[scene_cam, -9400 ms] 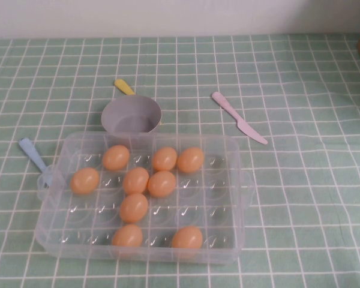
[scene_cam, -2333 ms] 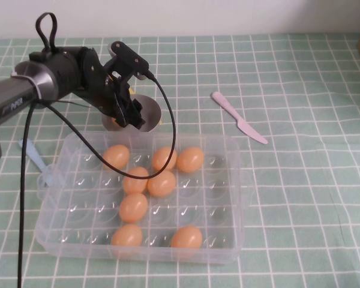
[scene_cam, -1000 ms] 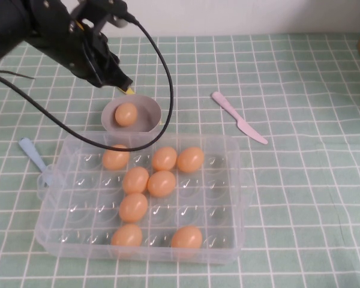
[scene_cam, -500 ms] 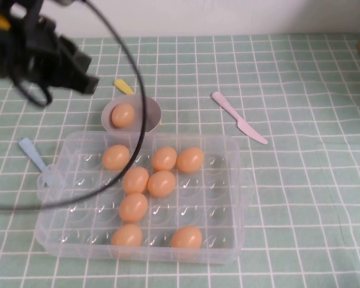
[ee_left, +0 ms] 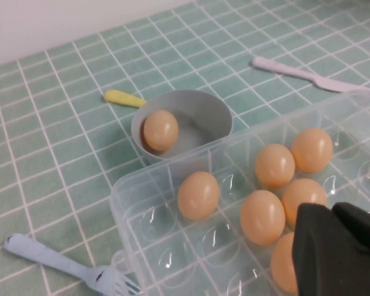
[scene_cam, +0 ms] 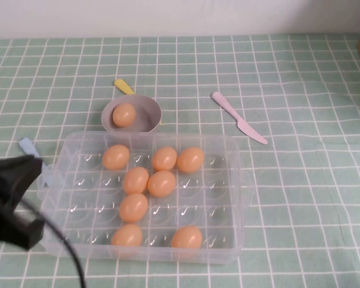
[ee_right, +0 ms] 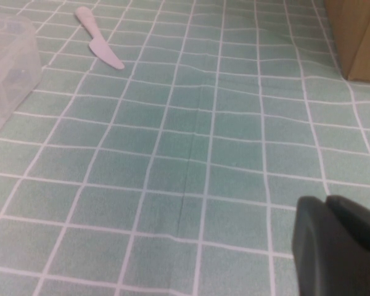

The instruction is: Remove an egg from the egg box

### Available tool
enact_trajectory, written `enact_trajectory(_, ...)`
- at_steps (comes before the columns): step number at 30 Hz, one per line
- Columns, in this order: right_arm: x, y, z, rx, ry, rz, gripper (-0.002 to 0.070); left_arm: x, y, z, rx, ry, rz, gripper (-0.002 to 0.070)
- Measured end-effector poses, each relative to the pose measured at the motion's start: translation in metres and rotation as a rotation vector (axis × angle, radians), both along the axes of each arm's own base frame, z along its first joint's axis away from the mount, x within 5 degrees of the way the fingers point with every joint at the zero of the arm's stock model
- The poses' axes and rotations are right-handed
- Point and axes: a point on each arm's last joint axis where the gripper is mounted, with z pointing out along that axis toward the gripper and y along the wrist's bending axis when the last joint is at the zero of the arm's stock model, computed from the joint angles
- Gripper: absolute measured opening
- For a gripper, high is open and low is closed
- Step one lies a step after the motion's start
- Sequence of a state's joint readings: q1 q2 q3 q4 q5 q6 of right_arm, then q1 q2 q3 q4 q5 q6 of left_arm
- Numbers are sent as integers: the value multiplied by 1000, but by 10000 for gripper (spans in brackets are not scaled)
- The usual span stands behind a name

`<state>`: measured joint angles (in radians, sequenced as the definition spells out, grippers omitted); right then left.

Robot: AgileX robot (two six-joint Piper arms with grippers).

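Green-checked cloth covers the table (scene_cam: 312, 198) below a white wall; left end effector (scene_cam: 12, 201) hovers low-left, right end effector (ee_right: 336, 246) over bare cloth, both shut and empty.

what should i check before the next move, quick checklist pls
1. One egg out of the egg box: ok, it lies inside the grey cup.
2. Other eggs seated: ok, eight sit in the box's dimples.
3. Left claw off the egg: ok, it is at the box's left end, nothing seen in it; shut.
4. Right claw out of the way: ok, over bare cloth away from the box; shut.
5. Cup upright: ok.
6. Pink knife and blue fork apart from the cup: ok.
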<state>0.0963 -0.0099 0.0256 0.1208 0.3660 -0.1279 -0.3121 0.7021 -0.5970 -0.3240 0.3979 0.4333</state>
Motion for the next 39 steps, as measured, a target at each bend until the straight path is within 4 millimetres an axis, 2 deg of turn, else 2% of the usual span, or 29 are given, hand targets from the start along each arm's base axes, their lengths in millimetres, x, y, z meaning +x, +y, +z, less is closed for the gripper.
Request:
enact_trajectory(3, 0, 0, 0, 0, 0, 0, -17, -19, 6, -5, -20, -44, 1, -2)
enact_trajectory(6, 0, 0, 0, 0, 0, 0, -17, -29, 9, -6, -41, -69, 2, -2)
enact_trajectory(14, 0, 0, 0, 0, -1, 0, -17, -34, 12, -7, -37, -114, 8, -2)
enact_trajectory(17, 0, 0, 0, 0, -1, 0, -17, -35, 16, -17, -46, -188, 47, -2)
enact_trajectory(19, 0, 0, 0, 0, -4, 0, -17, -39, 23, -30, -58, -244, 100, -2)
enact_trajectory(23, 0, 0, 0, 0, -4, 0, -17, -56, 37, -54, -118, -381, 219, -2)
enact_trajectory(27, 0, 0, 0, 0, -4, 0, -17, -70, 44, -76, -136, -460, 267, -2)
enact_trajectory(34, 0, 0, 0, 0, -4, 0, -17, -78, 49, -102, -155, -499, 333, -2)
enact_trajectory(39, 0, 0, 0, 0, -4, 0, -17, -77, 50, -114, -155, -424, 354, -2)
